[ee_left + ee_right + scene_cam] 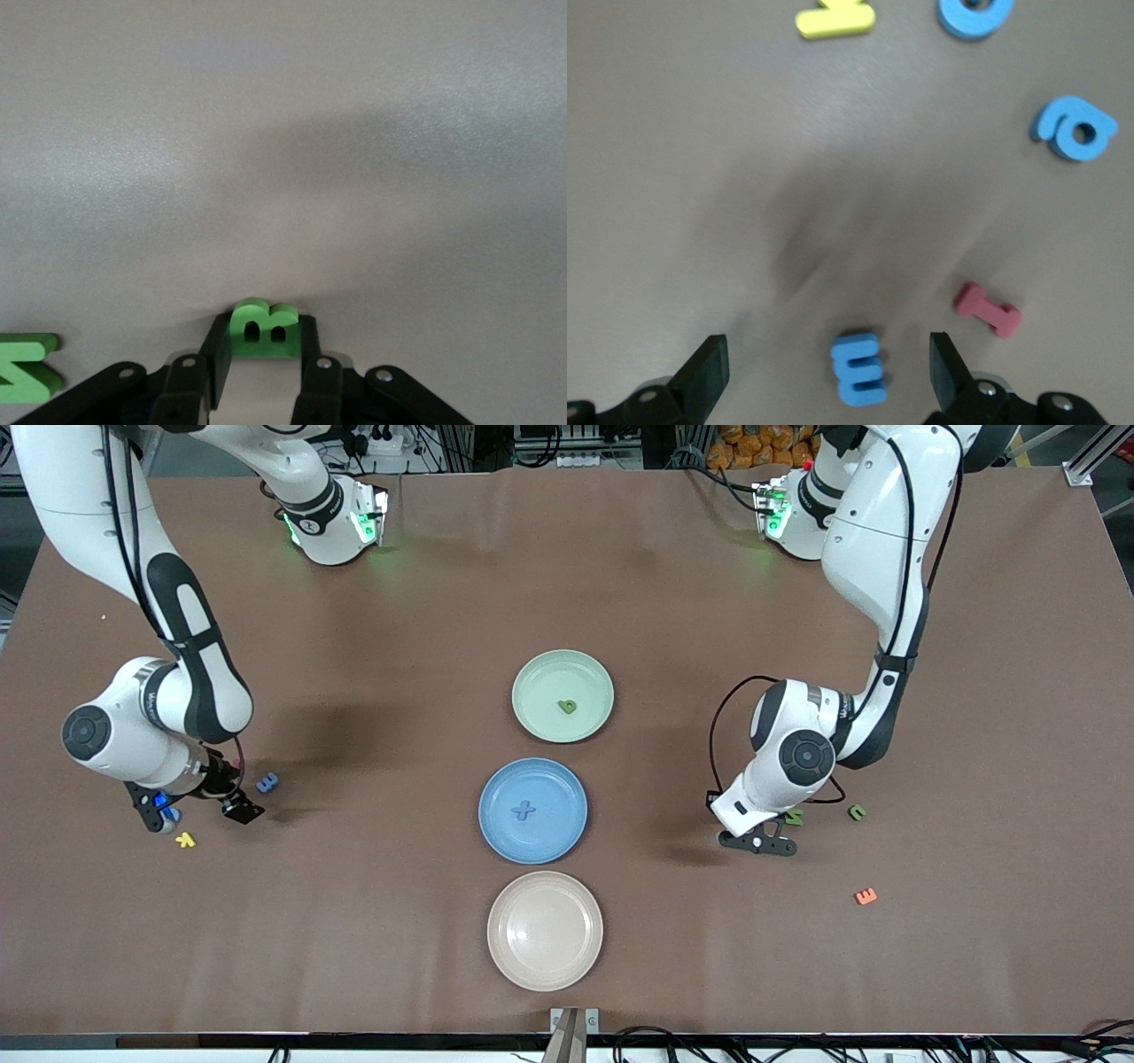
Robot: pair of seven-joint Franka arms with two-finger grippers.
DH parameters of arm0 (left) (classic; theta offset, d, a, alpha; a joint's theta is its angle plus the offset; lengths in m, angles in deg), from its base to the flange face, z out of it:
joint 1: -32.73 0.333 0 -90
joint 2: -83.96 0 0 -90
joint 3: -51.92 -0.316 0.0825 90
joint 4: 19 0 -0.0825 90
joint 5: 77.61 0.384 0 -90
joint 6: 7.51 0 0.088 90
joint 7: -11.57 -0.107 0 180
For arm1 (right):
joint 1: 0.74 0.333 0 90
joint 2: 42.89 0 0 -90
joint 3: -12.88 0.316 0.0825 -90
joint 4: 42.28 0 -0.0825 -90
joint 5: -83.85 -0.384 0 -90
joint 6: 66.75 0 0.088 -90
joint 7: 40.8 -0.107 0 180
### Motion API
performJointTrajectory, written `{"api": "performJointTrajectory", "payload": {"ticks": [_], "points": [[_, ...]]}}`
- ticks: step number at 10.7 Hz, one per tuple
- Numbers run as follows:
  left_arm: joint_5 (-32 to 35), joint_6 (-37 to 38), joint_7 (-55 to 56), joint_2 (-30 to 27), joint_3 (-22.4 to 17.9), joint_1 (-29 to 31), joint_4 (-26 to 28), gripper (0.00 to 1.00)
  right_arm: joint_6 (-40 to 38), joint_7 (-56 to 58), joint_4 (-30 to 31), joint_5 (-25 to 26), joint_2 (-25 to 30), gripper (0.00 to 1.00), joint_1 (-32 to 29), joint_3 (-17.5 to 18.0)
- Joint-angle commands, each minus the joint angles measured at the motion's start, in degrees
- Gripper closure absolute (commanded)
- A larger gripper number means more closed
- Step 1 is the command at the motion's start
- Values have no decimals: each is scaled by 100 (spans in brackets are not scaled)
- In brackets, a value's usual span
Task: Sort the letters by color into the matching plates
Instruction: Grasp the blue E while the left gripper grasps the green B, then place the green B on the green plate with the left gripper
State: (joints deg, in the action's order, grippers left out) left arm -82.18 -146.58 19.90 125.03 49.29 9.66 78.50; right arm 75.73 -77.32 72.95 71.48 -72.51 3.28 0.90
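Left hand (262,359) pinches green B (263,329); right hand (828,372) wide—empty.

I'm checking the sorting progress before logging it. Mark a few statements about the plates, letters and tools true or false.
1. The left tool is shut on a small green foam letter B. True.
2. The round pale green plate is empty. False: one small green letter lies in it.
3. The round mid blue plate holds a blue cross-shaped letter. True.
4. The round cream-beige plate holds a red letter. False: nothing lies in it.
5. The right tool is shut on a yellow letter. False: its jaws stand open either side of a blue letter E on the table.
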Motion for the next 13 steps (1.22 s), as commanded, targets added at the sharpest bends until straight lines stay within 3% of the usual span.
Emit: {"api": "performJointTrajectory", "payload": {"ticks": [1,6,10,11,13], "points": [[-141,64,98,-19,-1,-22,-99,100,524,118,771,42,439,0,-50,82],[-132,889,1318,-686,-1,-627,-47,100,983,119,966,7,342,2,3,161],[-123,1277,2926,-890,8,-1654,49,100,1114,136,1001,16,263,42,12,249],[-115,1277,3268,-872,8,-1944,67,100,1115,153,1010,16,263,60,3,240],[-123,1277,3876,-863,17,-2393,59,100,1115,459,1027,16,263,80,-23,240]]}}
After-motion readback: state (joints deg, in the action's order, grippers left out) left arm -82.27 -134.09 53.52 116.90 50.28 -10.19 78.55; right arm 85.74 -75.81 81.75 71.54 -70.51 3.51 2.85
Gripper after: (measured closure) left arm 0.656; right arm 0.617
